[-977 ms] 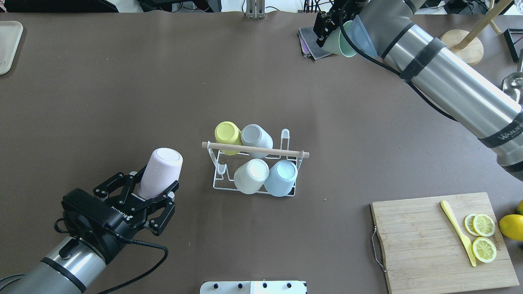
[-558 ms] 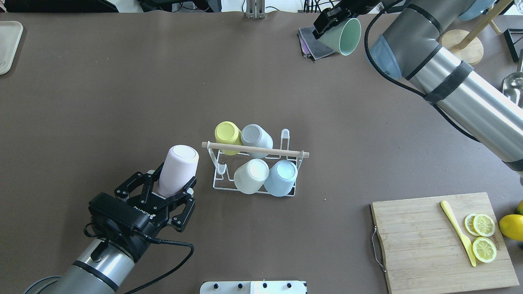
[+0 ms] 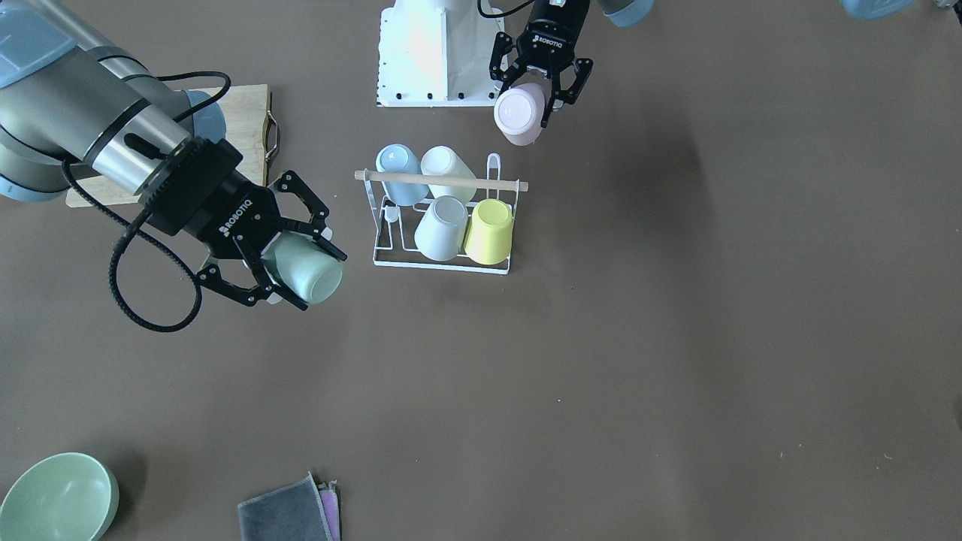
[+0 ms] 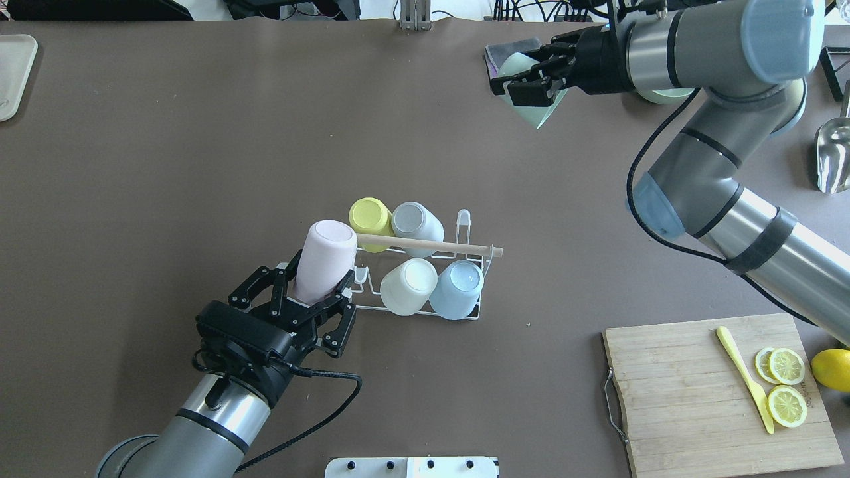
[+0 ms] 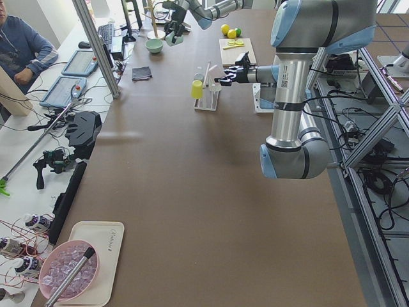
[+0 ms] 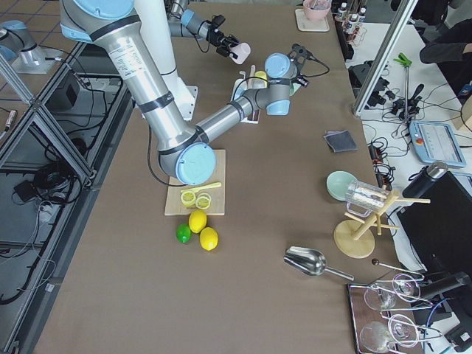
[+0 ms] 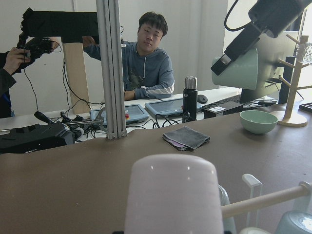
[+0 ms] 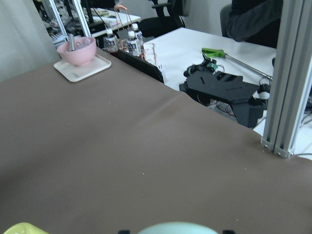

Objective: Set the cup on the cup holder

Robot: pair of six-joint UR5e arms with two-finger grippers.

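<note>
The cup holder [image 4: 463, 222] is a white wire rack with a wooden rod [image 4: 438, 246], mid-table, also in the front view [image 3: 443, 181]. Yellow [image 4: 369, 216], grey, white and blue cups sit upside down on its prongs. My left gripper [image 4: 319, 282] is shut on a pink cup [image 4: 324, 255], tilted bottom-up over the rack's left end; it shows at the bottom middle of the left wrist view [image 7: 170, 195]. My right gripper [image 4: 516, 85] is shut on a green cup [image 4: 541, 113], held in the air over the far right of the table, also in the front view [image 3: 304, 267].
A wooden cutting board [image 4: 690, 398] with lemon slices and a yellow knife lies front right. A grey cloth [image 3: 285, 512] and a green bowl [image 3: 56, 496] lie at the far side. A tray [image 4: 13, 73] is far left, a metal scoop [image 4: 833, 153] at right.
My left arm carried the pink cup right and forward, up to the rack's left end. My right arm swung round and turned the green cup, still over the table's far right.
</note>
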